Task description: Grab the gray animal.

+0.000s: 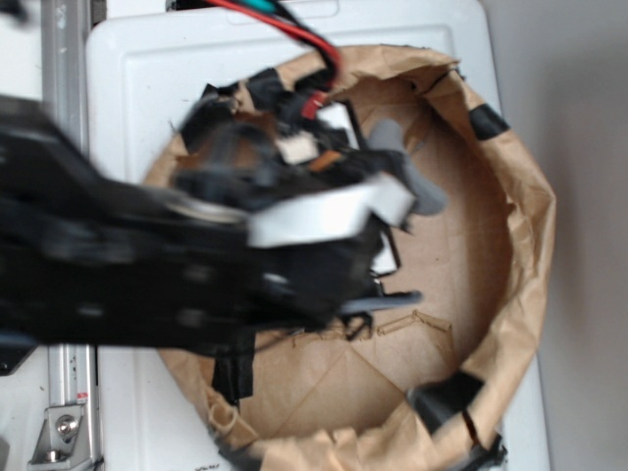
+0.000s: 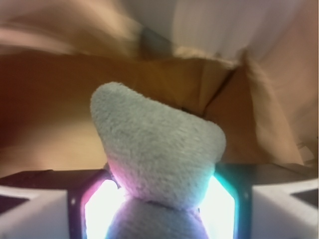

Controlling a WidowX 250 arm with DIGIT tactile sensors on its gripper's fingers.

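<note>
The gripper is closed on the gray animal: in the wrist view the plush fills the gap between the 2 glowing pads, pressed against both, with no space left on either side. So the toy lies nowhere off to one side of the pincer; it sits squarely inside it, and only 1 arm is in play.

The toy's long axis runs straight out along the pincer's reach. Its lower part is pinched at the pads, and its rounded, fuzzy end sticks forward past the fingertips, leaning a little to the left of the frame.

In the exterior view the gripper is blurred, and a gray felt piece of the gray animal juts out to its right, over the floor of the brown paper bowl. Whether the toy touches the paper floor or hangs clear of it cannot be told from either view.

The bowl's crumpled wall stands all around, patched with black tape, on a white board.

Judged from this, the grasp looks made, and the move to come would turn on rising straight up so the protruding end clears the paper rim.
</note>
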